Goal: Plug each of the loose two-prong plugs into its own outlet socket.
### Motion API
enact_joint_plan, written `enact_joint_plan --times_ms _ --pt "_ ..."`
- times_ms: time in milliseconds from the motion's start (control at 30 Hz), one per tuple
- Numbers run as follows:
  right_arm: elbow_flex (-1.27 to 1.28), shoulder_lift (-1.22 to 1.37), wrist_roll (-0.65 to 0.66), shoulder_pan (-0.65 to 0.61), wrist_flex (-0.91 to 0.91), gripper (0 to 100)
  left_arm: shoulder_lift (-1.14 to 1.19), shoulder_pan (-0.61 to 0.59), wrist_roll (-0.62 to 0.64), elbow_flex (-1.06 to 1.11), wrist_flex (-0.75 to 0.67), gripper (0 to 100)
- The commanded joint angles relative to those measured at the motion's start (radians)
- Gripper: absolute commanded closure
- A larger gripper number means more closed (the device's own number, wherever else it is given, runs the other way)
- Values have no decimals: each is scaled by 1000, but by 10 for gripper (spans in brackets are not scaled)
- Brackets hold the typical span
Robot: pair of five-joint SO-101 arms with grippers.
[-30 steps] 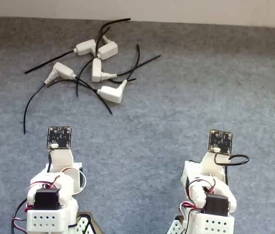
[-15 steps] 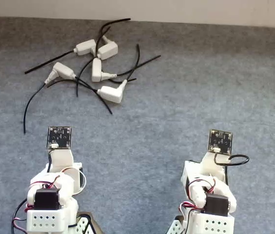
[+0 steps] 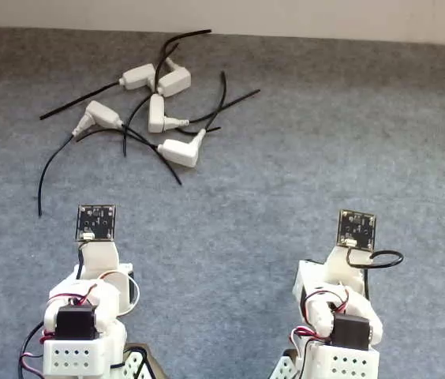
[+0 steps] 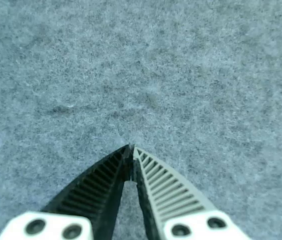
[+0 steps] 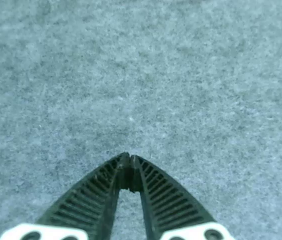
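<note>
1. Five white plugs (image 3: 157, 113), each trailing a black cord (image 3: 80, 100), lie in a loose tangle on the grey carpet (image 3: 301, 158), at the far left side of the high view.
2. The left gripper (image 4: 132, 148) hangs over bare carpet, its fingers pressed together at the tips and holding nothing.
3. The right gripper (image 5: 130, 156) is likewise pinched closed on nothing, above bare carpet.
4. The left arm (image 3: 88, 316) and right arm (image 3: 337, 316) sit folded at the near edge, well apart from the plugs. The left arm is on the plugs' side.
</note>
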Motion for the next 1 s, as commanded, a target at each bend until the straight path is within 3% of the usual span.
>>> enact_joint_plan --times_ms 0,967 --pt "128 -8 11 8 7 992 2 12 0 22 -15 993" --pt "128 -8 11 8 7 992 2 12 0 22 -15 993"
